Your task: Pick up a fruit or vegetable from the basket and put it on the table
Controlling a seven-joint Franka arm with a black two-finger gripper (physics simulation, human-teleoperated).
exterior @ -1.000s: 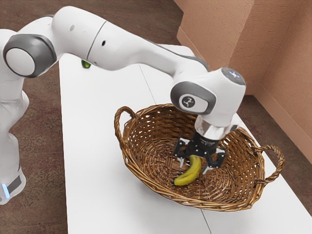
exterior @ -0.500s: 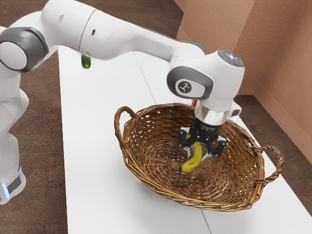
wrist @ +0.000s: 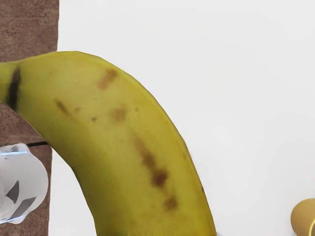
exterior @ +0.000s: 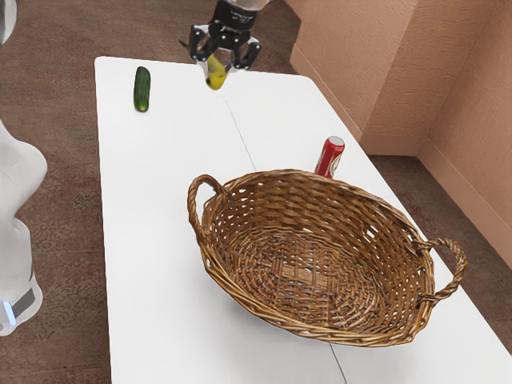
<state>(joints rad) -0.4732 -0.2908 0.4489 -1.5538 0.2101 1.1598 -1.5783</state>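
Progress, near to far. Your basket stands upright on the table, from the middle to the lower right of the exterior frame. Beyond it, right of centre, a red can stands near its back rim; a cucumber lies at upper left. Farthest up, top centre, your gripper holds the banana clamped between its two fingers, over the far part of the table and well apart from the basket. Pick: done, by my reading. Place: outstanding; the fruit appears to hang above the surface. You have yet to lower it, let go and back off (a curved fruit may roll a little on release, so set it down low).

Obscured, near to far. The can's foot is hidden from you by the basket's back rim. Of the arm, you get a white portion at the exterior view's left edge and the wrist at the top; the links between are out of frame. The banana's upper part is masked by the gripper, and its clearance over the table is hard to judge. In the wrist view, a rounded tan object is cut off by the border; identity uncertain.
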